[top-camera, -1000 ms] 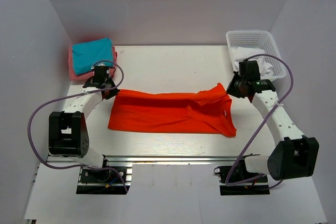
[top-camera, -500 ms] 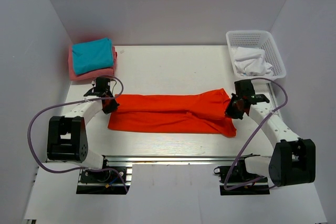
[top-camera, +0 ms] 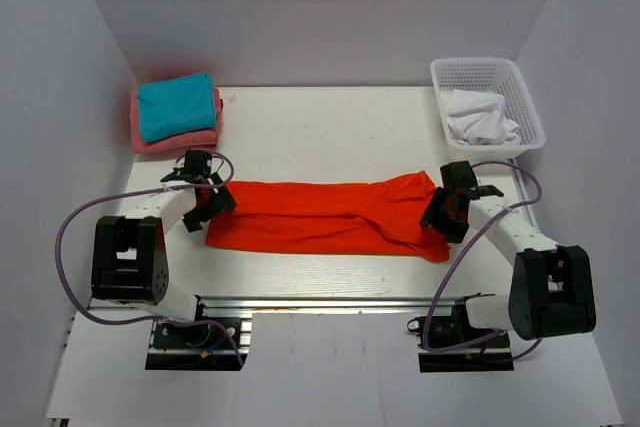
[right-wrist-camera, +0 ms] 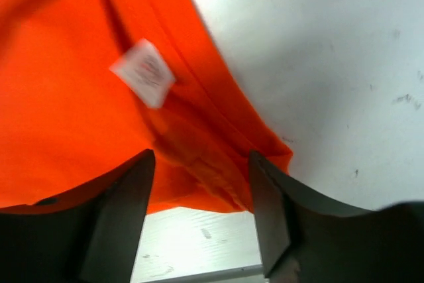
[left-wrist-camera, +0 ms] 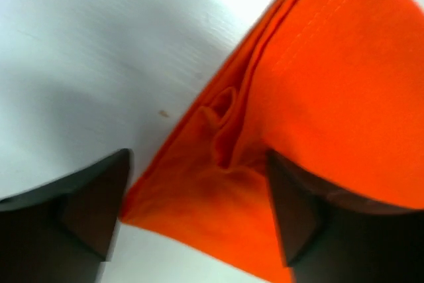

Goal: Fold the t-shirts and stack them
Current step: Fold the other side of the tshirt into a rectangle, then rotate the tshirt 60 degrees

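Note:
The orange-red t-shirt (top-camera: 320, 219) lies as a long narrow band across the middle of the table, folded lengthwise. My left gripper (top-camera: 221, 204) sits low over its left end, open, and the cloth's corner (left-wrist-camera: 199, 197) lies flat between the dark fingers (left-wrist-camera: 89, 207). At the right end my right gripper (top-camera: 438, 219) is also open, straddling the shirt's collar end (right-wrist-camera: 205, 164) near a white label (right-wrist-camera: 142, 72). A teal t-shirt (top-camera: 175, 105) rests folded on a pink one (top-camera: 182, 139) at the back left. White t-shirts (top-camera: 480, 115) lie crumpled in the basket.
The white mesh basket (top-camera: 484, 66) stands at the back right corner. The folded stack sits against the left wall. White walls close in the table on three sides. The metal rail (top-camera: 320, 304) with both arm bases runs along the near edge.
Both grippers carried the shirt's far edge toward the near side, narrowing the shirt into a band. Then both jaws opened and let the cloth go.

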